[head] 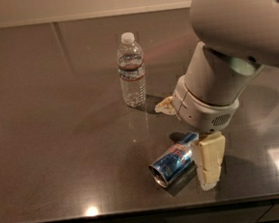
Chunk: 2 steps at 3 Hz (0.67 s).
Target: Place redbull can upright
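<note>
A clear water bottle (132, 71) stands upright on the dark tabletop (57, 143), at 11 o'clock from the redbull can (171, 163). The blue-and-silver can lies on its side, one silver end facing 7 o'clock. The gripper (186, 146) hangs over its far end, jaws spread wide, gripping nothing.

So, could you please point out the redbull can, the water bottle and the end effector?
redbull can (173, 165): camera view, middle of its side.
water bottle (131, 68): camera view, on its label band.
end effector (183, 147): camera view, midway between its fingertips, at the can's far end.
</note>
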{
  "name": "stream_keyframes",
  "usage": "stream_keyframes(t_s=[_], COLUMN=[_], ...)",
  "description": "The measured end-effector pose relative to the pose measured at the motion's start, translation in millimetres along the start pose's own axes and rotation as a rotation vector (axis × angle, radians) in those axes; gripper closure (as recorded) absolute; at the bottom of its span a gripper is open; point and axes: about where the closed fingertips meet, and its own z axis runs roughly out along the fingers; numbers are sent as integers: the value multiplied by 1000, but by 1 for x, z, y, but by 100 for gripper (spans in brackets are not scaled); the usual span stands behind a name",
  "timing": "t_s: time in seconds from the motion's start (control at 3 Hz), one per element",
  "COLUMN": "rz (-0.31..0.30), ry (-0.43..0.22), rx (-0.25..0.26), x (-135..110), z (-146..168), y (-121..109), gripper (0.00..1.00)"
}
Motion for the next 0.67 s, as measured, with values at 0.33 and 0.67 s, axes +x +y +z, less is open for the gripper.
stream_keyframes(t_s=[0.33, 0.67], rz=[-58, -124], ry=[0, 1], rx=[-19, -34], x=[-7, -16], z=[11, 19], y=[5, 10], gripper=[0, 0])
